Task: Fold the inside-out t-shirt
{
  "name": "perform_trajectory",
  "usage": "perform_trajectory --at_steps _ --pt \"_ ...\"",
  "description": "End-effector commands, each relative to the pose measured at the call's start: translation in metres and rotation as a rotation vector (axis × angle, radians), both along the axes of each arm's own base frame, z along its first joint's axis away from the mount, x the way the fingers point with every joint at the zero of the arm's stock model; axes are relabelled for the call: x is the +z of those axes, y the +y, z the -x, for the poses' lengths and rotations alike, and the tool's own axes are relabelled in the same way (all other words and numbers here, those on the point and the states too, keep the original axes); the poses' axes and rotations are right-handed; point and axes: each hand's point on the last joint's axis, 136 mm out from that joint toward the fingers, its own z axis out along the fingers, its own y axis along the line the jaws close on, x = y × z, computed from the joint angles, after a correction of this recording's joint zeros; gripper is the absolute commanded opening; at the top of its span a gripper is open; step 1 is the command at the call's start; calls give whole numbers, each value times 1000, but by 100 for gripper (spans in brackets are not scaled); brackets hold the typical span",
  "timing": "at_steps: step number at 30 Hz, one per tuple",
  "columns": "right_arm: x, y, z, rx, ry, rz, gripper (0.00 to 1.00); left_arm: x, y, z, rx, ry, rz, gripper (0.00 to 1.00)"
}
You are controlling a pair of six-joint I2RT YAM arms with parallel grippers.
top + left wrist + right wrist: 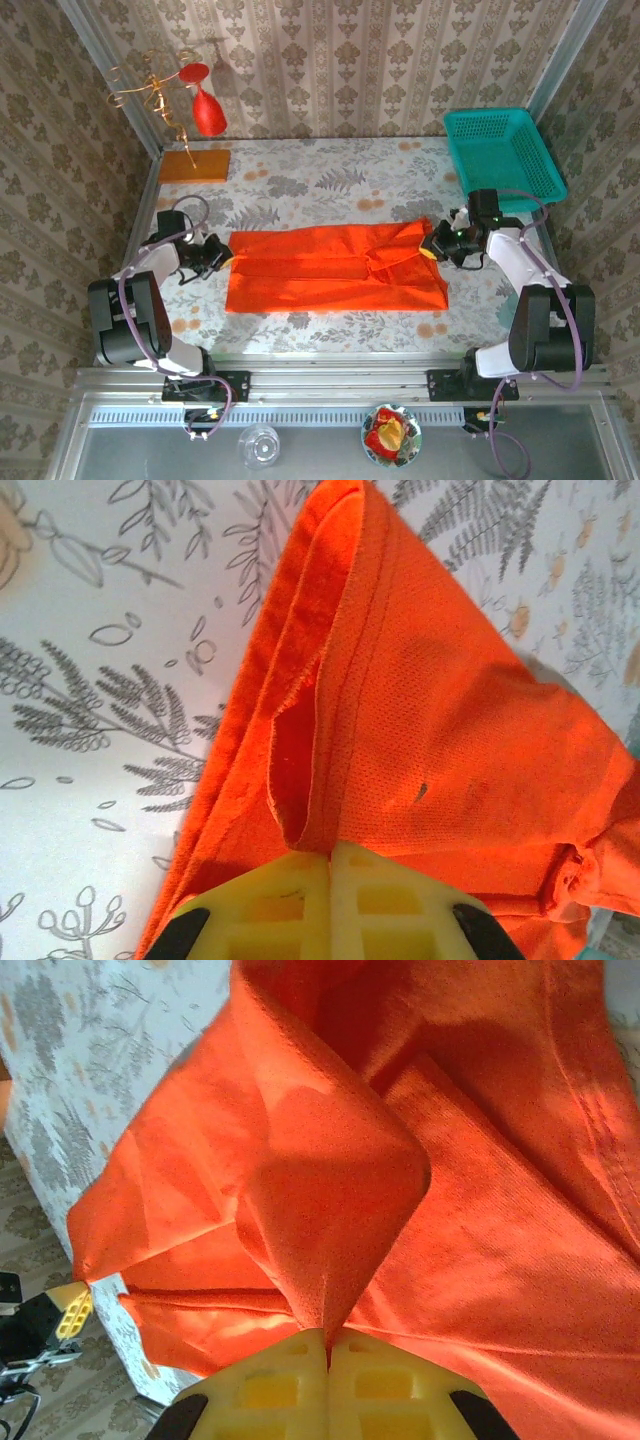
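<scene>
From above we see the t-shirt (335,268) lying as a long, flat band across the middle of the counter (330,165). The left claw (213,255) is at its left edge and the right claw (432,243) at its right edge. Both forearms reach inward, low over the floral surface. That view also takes in a teal mesh basket (500,150) at the far right, a flat orange-brown board (195,165) at the far left, and a glossy red wine glass (208,112) hanging above the board.

The wrist views give us what the overhead one cannot. On the left, the yellow ribbed fingers (270,910) are pressed together on a hemmed fold of fine mesh-knit fabric, so the left claw is pinching the t-shirt. On the right, the matching fingers (270,1390) pinch a rounded flap of the same soft, wrinkled cloth. Past the shirt's far corner, the right wrist view also catches the left claw's yellow tip.
</scene>
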Motion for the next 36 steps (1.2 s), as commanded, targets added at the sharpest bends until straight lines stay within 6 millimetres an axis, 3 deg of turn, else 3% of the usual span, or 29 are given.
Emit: perform_trajectory --at_steps 1,13,26,36 --pt "1 -2 17 8 10 24 0 -5 6 11 -5 12 -35 1" --pt "21 1 35 14 -16 19 0 8 13 21 10 11 -96 1" --pt "-45 -7 58 10 123 70 0 -27 16 38 15 121 -110 5" --pt "-51 -10 63 14 140 93 0 -31 20 36 37 113 -131 12"
